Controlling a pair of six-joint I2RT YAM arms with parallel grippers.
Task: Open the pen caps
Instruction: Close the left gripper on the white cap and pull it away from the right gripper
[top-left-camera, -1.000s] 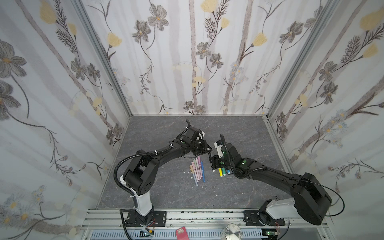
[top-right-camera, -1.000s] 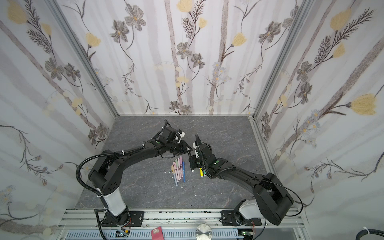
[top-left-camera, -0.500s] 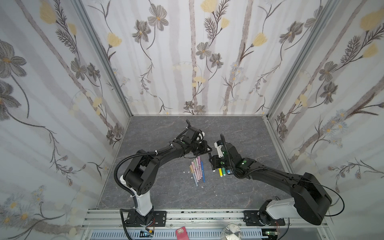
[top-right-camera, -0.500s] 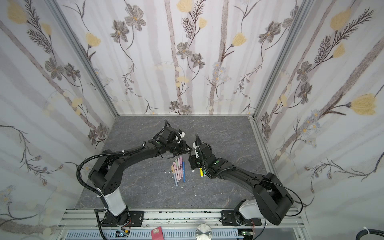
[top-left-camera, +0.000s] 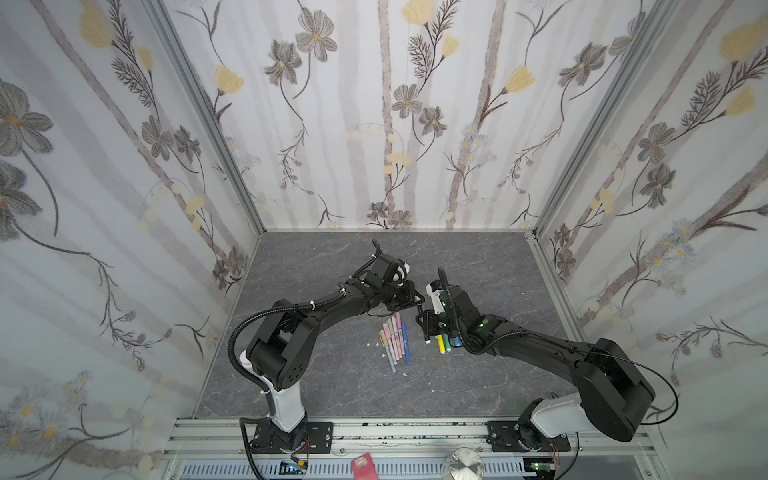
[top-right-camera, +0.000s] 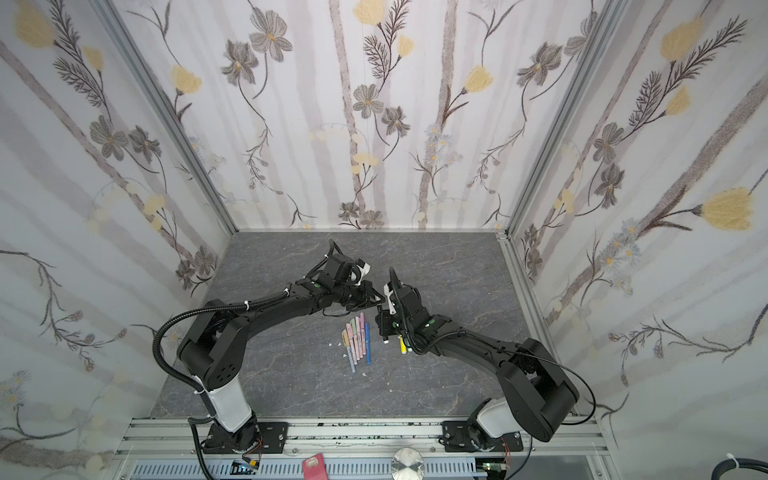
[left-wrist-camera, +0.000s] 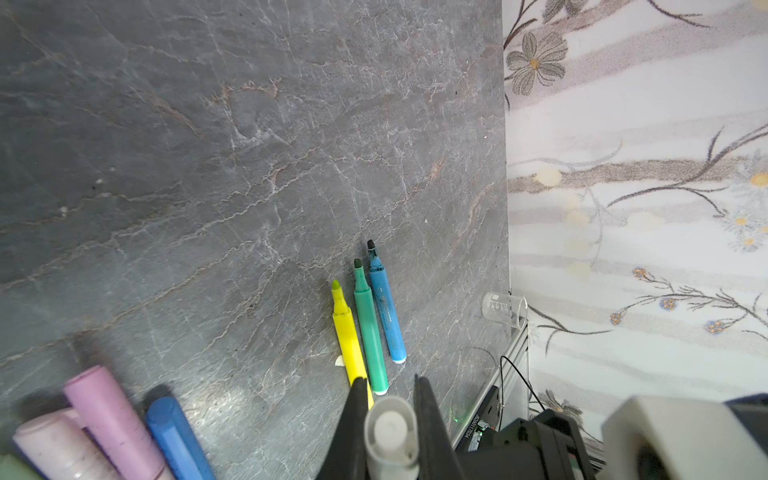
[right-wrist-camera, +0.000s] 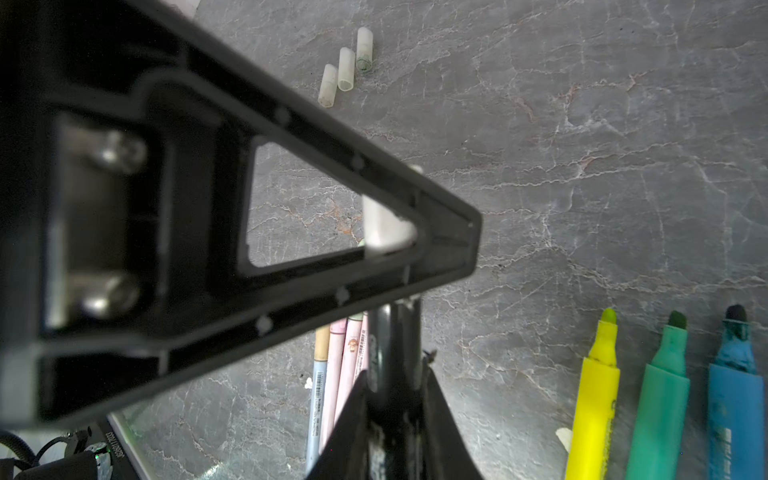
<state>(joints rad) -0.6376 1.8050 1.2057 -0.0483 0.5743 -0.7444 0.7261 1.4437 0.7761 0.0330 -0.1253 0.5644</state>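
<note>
My left gripper (left-wrist-camera: 389, 390) is shut on a white pen cap (left-wrist-camera: 390, 432). That cap (right-wrist-camera: 386, 224) sits on the far end of a black pen (right-wrist-camera: 392, 332), and my right gripper (right-wrist-camera: 395, 372) is shut on the barrel. The left gripper's finger (right-wrist-camera: 449, 245) crosses the right wrist view. In both top views the left gripper (top-left-camera: 419, 306) (top-right-camera: 376, 300) and right gripper (top-left-camera: 423, 321) (top-right-camera: 381, 322) meet tip to tip at mid-table. Below them lie a row of pastel pens (top-left-camera: 395, 340) and uncapped yellow (left-wrist-camera: 349, 332), green (left-wrist-camera: 370, 332) and blue (left-wrist-camera: 386, 311) pens. Three loose white caps (right-wrist-camera: 345, 68) lie together.
A clear glass beaker (left-wrist-camera: 505, 309) stands upright at the table's edge by the wall. Small white flecks (top-left-camera: 374, 343) dot the grey stone tabletop (top-left-camera: 332, 257). Patterned walls enclose three sides, and a metal rail (top-left-camera: 395, 432) runs along the front.
Both arms stay almost where they were, grippers tip to tip above the pens. No clear shift of the pens on the table.
</note>
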